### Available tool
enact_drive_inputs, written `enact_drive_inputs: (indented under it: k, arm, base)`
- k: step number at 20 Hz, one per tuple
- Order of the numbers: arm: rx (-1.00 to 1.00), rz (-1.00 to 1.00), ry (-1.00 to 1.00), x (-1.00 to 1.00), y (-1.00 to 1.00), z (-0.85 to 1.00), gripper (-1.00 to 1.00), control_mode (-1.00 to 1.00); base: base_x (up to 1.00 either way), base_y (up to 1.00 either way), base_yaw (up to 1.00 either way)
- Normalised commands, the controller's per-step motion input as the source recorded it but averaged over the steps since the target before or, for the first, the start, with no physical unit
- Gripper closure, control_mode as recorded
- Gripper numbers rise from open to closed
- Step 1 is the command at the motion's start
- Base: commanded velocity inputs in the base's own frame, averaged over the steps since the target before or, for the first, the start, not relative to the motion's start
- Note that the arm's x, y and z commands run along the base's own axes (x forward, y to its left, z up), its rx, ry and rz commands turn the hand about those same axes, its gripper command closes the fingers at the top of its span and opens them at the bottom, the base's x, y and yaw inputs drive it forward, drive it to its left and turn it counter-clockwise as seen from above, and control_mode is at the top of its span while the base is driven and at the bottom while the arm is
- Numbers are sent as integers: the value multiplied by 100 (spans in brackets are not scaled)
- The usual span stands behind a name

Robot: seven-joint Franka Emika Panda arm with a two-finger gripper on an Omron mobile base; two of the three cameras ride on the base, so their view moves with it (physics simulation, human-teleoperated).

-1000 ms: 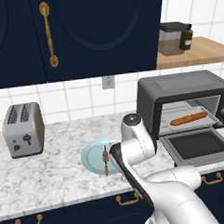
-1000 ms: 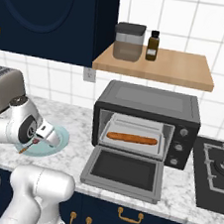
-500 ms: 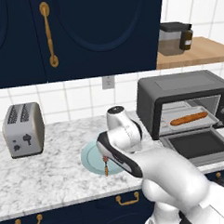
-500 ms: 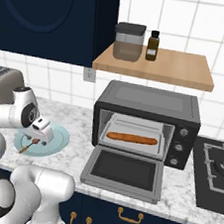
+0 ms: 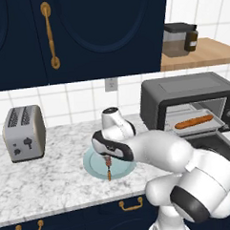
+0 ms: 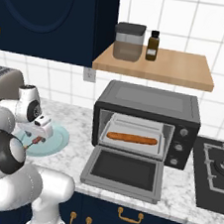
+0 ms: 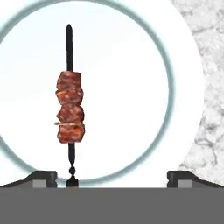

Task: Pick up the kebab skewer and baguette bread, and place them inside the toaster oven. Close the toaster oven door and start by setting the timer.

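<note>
Marble worktop: golden baguette bread already inside dark grey toaster oven, drop-down door open. Black-stick kebab skewer on pale blue plate near front edge; two-finger gripper, fingers apart, above it. Remaining: skewer, door, timer.

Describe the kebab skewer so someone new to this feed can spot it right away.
Start at the grey marble counter, between the silver toaster and the dark toaster oven. A round pale blue plate lies there under the gripper. The kebab skewer lies on it: a thin dark stick with reddish-brown meat chunks bunched at its middle, unlike the smooth orange baguette in the oven.
</note>
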Motion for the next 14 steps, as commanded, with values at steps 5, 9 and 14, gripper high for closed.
enact_drive_inputs:
  k: [5,9,14]
  arm:
    - [4,0,0,23,30,-45,-100,-100]
    - [6,0,0,27,3,-24,-100,-100]
    - [1,0,0,34,9,-26,-100,-100]
  base:
    - [0,0,0]
    - [0,0,0]
    - [0,0,0]
